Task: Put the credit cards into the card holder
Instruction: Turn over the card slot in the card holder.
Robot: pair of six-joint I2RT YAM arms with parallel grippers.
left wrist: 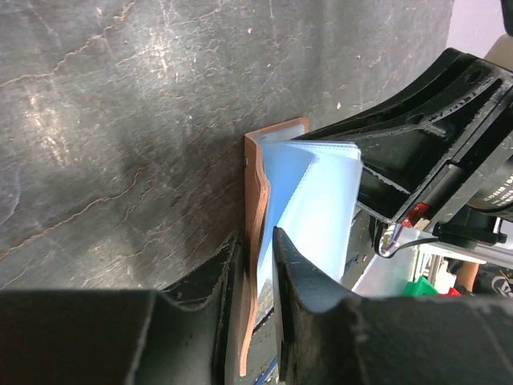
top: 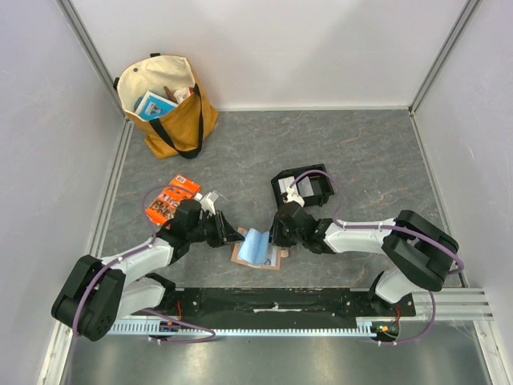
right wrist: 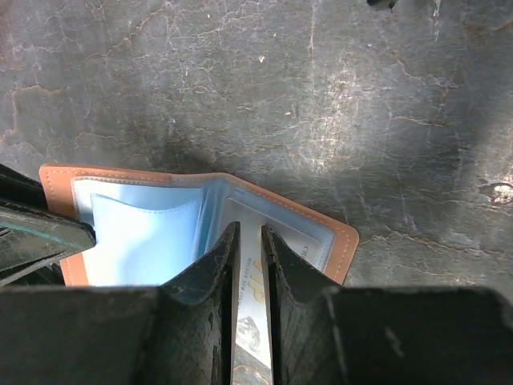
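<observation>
Right gripper (right wrist: 249,241) is shut, empty, in front of a credit card (right wrist: 251,321) (its print is too blurry to read). The card looks tucked into the card holder (right wrist: 144,233), which lies open just ahead of the fingers. Left gripper (left wrist: 256,241) clamps the holder's brown cover. Underneath is a dark grey marbled mat (top: 369,152), with pale walls (top: 304,48) around and a tan tote bag (top: 172,112) in the far corner.

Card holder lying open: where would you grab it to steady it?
Pinch the card holder by its tan cover edge, from the left, as the left gripper does: that flap stands lifted and thin, and this leaves the blue pockets clear for the right gripper.
</observation>
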